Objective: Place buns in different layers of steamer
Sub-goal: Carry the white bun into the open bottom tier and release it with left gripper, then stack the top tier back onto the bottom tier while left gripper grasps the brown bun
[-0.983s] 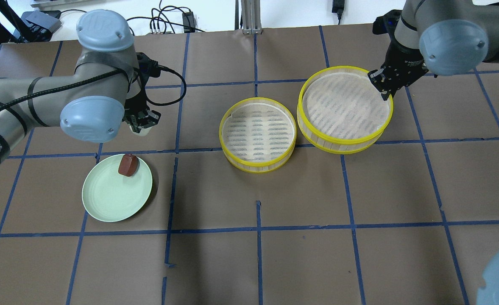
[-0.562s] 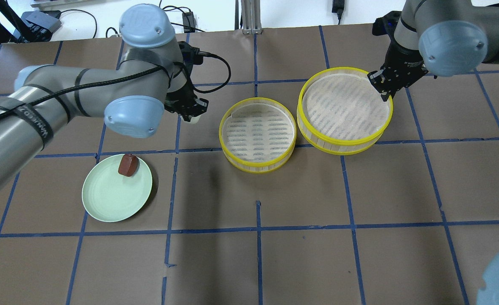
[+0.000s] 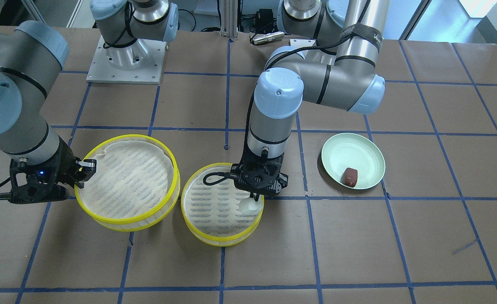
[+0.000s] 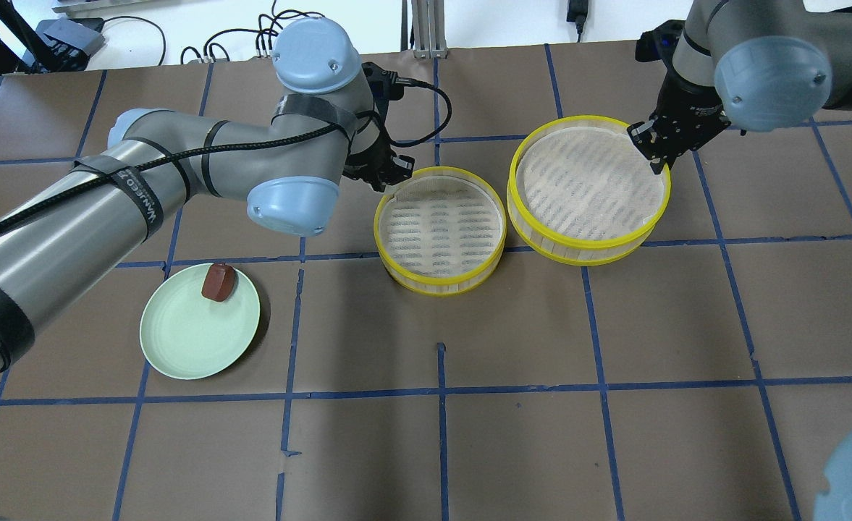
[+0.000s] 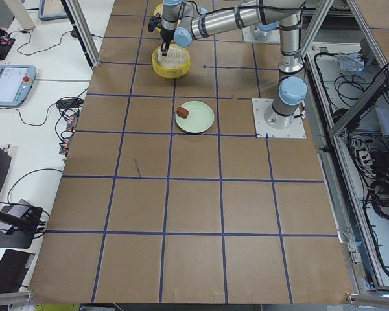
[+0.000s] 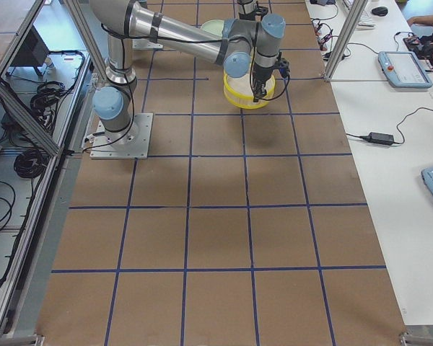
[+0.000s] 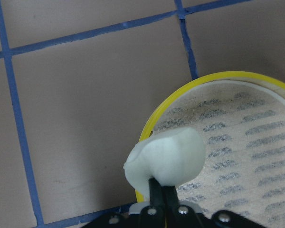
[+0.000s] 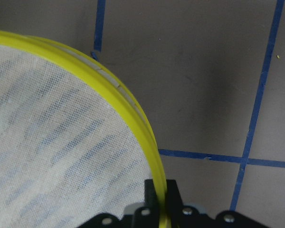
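Observation:
My left gripper point(image 3: 254, 197) is shut on the white bun point(image 3: 250, 205) and holds it over the edge of the middle steamer tray point(image 4: 440, 284), on the side nearest the plate. The left wrist view shows the bun point(image 7: 166, 156) above that tray's yellow rim point(image 7: 190, 88). The reddish-brown bun point(image 4: 218, 281) lies on the pale green plate point(image 4: 194, 340). My right gripper point(image 4: 656, 153) is shut on the yellow rim of the second, larger-looking tray point(image 4: 588, 244); the right wrist view shows its fingers point(image 8: 154, 190) pinching that rim point(image 8: 133, 114). Both trays hold only whitish cloth.
The second tray is held up off the table, beside the middle tray. The plate point(image 3: 349, 150) sits apart, on my left side. Brown paper with blue tape lines covers the table. The arm bases and cables are at the robot's end.
My left arm has swung right with the white bun, from near the plate to the edge of the middle tray. The right gripper has stayed on its tray's rim.

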{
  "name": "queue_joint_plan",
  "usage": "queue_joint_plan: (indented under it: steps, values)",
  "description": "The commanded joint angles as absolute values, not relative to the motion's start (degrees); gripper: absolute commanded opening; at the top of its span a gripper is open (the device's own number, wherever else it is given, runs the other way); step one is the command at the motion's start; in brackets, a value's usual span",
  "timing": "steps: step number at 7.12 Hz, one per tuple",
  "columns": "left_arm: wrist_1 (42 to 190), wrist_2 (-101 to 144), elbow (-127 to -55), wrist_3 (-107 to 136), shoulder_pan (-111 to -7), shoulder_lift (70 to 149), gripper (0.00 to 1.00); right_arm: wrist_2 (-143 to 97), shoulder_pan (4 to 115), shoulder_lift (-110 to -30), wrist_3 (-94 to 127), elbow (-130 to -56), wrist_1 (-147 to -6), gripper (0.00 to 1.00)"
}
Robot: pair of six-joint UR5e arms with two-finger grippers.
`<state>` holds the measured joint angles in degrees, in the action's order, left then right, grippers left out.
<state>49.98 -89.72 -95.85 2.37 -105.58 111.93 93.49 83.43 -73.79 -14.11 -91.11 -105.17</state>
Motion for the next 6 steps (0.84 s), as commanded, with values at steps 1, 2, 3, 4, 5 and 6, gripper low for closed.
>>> queue_joint_plan:
  steps: [1, 2, 3, 4, 5, 6]
  values:
    - [49.7, -89.6, -96.2, 2.3, -105.9, 112.4, 1.0, 93.8, 83.4, -73.8, -12.9, -91.1, -105.0, 0.07]
    - [49.7, -89.7, -96.2, 1.9, -105.9, 112.2, 1.0, 93.6, 83.4, -73.8, -12.8, -90.7, -104.5, 0.07]
    - [50.1, -90.8, -96.6, -2.1, -105.5, 110.6, 1.0, 93.1, 84.1, -74.6, -9.7, -90.4, -104.2, 0.07]
    - [51.8, -95.9, -97.7, -12.1, -104.3, 110.4, 1.0, 92.6, 85.0, -75.0, -4.8, -90.5, -104.0, 0.07]
    - [52.8, -100.2, -99.3, -15.1, -100.5, 109.5, 1.0, 91.8, 87.9, -74.9, -1.1, -90.5, -104.4, 0.07]
    - [53.6, -100.3, -102.3, -18.9, -96.1, 107.2, 1.0, 91.8, 90.5, -74.0, 6.3, -90.6, -105.0, 0.07]
